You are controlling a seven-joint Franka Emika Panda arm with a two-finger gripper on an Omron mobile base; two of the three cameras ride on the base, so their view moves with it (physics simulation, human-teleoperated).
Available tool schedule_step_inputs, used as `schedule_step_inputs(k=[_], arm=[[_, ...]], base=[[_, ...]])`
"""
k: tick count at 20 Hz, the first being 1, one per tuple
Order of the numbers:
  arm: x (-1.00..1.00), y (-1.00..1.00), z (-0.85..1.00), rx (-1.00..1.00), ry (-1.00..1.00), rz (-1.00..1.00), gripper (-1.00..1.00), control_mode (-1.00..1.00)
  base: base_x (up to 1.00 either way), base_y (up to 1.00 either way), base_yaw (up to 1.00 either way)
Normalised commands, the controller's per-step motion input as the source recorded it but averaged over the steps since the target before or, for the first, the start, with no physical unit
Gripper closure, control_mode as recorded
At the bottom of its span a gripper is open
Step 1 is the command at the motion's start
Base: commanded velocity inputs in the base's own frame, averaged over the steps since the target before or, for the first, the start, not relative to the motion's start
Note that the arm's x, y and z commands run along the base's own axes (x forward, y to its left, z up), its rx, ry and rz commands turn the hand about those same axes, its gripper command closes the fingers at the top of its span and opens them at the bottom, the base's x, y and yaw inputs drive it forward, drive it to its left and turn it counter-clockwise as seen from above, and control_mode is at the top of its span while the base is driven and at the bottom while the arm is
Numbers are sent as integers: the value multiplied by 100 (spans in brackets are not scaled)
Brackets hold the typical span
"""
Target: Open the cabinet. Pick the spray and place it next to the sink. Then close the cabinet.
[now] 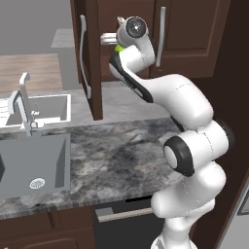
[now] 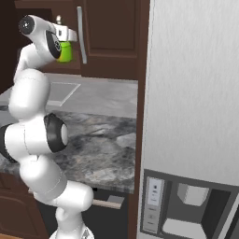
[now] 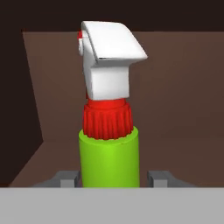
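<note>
Fingers (image 3: 65,178) flank the spray (image 3: 109,157) inside the cabinet (image 1: 92,73); grasp not confirmed, cannot tell. Judged light, rigid, slick plastic; hold green body, not trigger.

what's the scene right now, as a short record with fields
cabinet: left door swung open, right door shut
spray bottle: upright inside the cabinet, green body, red collar, white trigger head
gripper: reached into the cabinet, a finger on each side of the bottle's body, close to its sides; contact cannot be confirmed
bottle lifted: cannot tell
sink: grey basin at the left of the counter, tap behind it
counter: dark marbled stone
</note>
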Motion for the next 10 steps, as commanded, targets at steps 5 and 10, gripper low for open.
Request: schedule_step_inputs(k=[5,10], arm=[[-100,0,0,1,-18,0,100,-100],[-100,-15,-16,4,-1,0,100,-100]], base=[[0,0,0],[0,0,0]])
